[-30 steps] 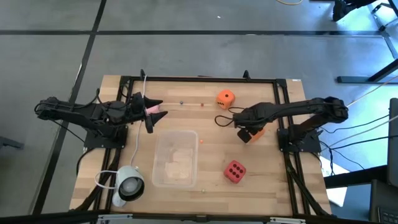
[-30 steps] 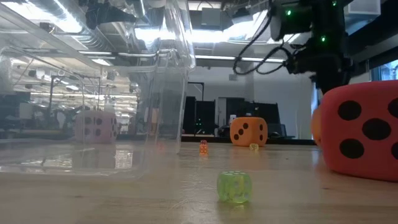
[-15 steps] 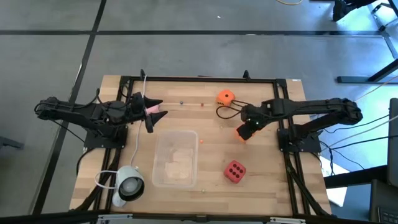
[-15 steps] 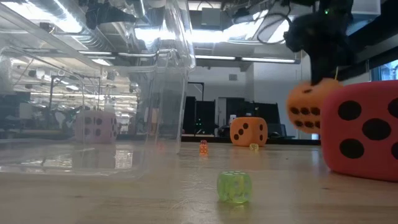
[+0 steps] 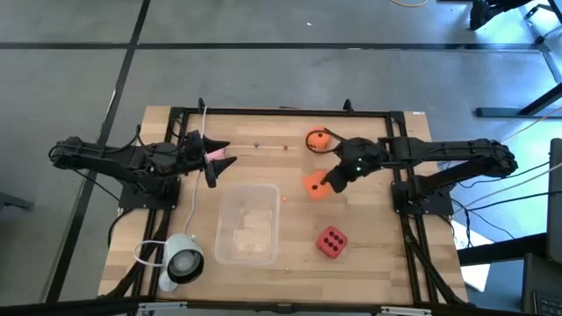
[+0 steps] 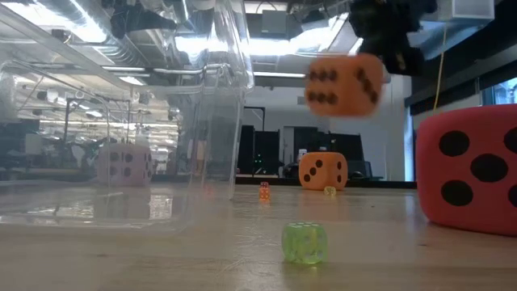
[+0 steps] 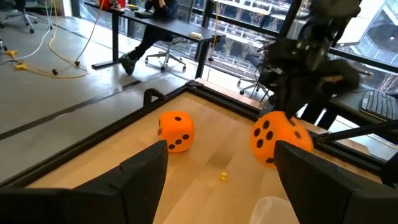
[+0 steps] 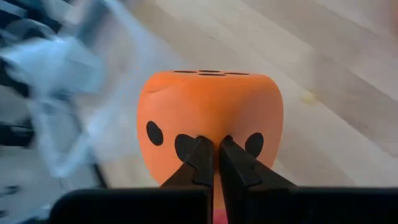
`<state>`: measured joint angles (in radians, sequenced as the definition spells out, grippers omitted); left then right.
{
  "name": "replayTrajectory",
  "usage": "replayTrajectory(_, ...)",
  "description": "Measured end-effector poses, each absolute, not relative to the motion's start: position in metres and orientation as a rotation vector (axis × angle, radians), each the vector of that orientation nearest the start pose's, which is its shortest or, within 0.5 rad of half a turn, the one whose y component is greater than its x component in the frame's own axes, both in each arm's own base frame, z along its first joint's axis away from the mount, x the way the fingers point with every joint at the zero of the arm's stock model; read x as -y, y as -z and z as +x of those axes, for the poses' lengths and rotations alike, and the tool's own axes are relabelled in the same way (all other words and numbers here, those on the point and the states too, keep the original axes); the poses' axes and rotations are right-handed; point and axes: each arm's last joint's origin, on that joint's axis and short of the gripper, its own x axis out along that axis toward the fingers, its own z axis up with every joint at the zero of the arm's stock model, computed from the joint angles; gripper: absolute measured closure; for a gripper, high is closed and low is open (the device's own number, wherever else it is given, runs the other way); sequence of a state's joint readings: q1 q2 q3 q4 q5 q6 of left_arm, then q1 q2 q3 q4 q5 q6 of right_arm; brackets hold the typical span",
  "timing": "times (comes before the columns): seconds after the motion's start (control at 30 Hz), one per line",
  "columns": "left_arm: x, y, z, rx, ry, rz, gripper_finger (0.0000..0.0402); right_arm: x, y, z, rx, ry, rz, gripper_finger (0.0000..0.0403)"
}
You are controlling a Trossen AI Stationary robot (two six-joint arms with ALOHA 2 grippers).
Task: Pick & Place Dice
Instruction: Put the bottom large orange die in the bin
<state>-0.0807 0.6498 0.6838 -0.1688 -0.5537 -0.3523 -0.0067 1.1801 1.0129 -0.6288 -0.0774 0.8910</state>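
My right gripper [image 5: 330,179] is shut on an orange die [image 5: 313,184] and holds it in the air right of the clear container [image 5: 248,221]; in the low view this die [image 6: 343,83] hangs high above the table. A second orange die [image 5: 317,138] sits on the table near the far edge, partly under the right arm. The red die [image 5: 331,241] rests near the front right. My left gripper [image 5: 218,161] is open at the far left, with nothing between its fingers in its wrist view. The pale pink die [image 6: 125,164] shows beneath it, through the container. My right gripper pinches the orange die on one pip face [image 8: 214,127], low in the middle of that face. The two fingertips [image 8: 200,157] stand almost together, and the soft face is dented in between them. The fingers slant down from the table's right. The die is lifted clear.
A clear plastic container [image 6: 121,121] stands at the table's middle. A white round device with a cable [image 5: 181,260] lies at the front left. Tiny dice lie loose: a green one [image 6: 304,242], an orange one [image 6: 264,191], a yellow one [image 7: 222,177].
My right gripper has risen and swung toward the container, tipping from pointing steeply down to a slant. The orange die has come up off the table with it and now hangs clear, farther toward the table's left.
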Motion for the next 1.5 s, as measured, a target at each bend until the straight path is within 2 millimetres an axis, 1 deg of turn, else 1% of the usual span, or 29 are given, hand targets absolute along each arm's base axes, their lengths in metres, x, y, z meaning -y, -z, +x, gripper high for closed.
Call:
replayTrajectory(0.13, -0.004, -0.316, 0.145, -0.071, -0.495, -0.299, 0.0111, -0.001, -0.308, 0.248, -0.641, 0.200, 0.905, 0.0402)
replayTrajectory(0.23, -0.004, -0.315, 0.145, -0.082, -0.496, -0.304, 0.0111, -0.002, -0.315, 0.253, -0.579, 0.139, 0.915, 0.0403)
replayTrajectory(0.67, -0.004, -0.313, 0.147, -0.099, -0.503, -0.310, 0.0111, -0.006, -0.334, 0.264, -0.385, -0.016, 0.927, 0.0401)
replayTrajectory(0.8, -0.003, -0.312, 0.148, -0.105, -0.505, -0.308, 0.0111, -0.010, -0.331, 0.273, -0.374, -0.038, 0.931, 0.0401)
replayTrajectory(0.97, -0.004, -0.311, 0.150, -0.111, -0.513, -0.306, 0.0111, -0.021, -0.320, 0.302, -0.344, -0.168, 0.965, 0.0401)
replayTrajectory(1.07, -0.006, -0.311, 0.150, -0.103, -0.526, -0.315, 0.0111, -0.022, -0.312, 0.312, -0.338, -0.174, 0.994, 0.0401)
replayTrajectory(1.17, -0.009, -0.312, 0.150, -0.090, -0.529, -0.323, 0.0111, -0.022, -0.305, 0.319, -0.357, -0.163, 0.999, 0.0401)
replayTrajectory(1.23, -0.010, -0.313, 0.150, -0.089, -0.521, -0.329, 0.0111, -0.023, -0.306, 0.323, -0.365, -0.169, 0.989, 0.0401)
replayTrajectory(1.33, -0.013, -0.313, 0.151, -0.092, -0.510, -0.335, 0.0111, -0.024, -0.316, 0.333, -0.363, -0.197, 0.931, 0.0401)
replayTrajectory(1.4, -0.014, -0.313, 0.151, -0.092, -0.505, -0.340, 0.0111, -0.024, -0.319, 0.341, -0.404, -0.181, 0.887, 0.0402)
replayTrajectory(1.5, -0.016, -0.313, 0.151, -0.090, -0.497, -0.353, 0.0111, -0.025, -0.320, 0.353, -0.510, -0.143, 0.810, 0.0402)
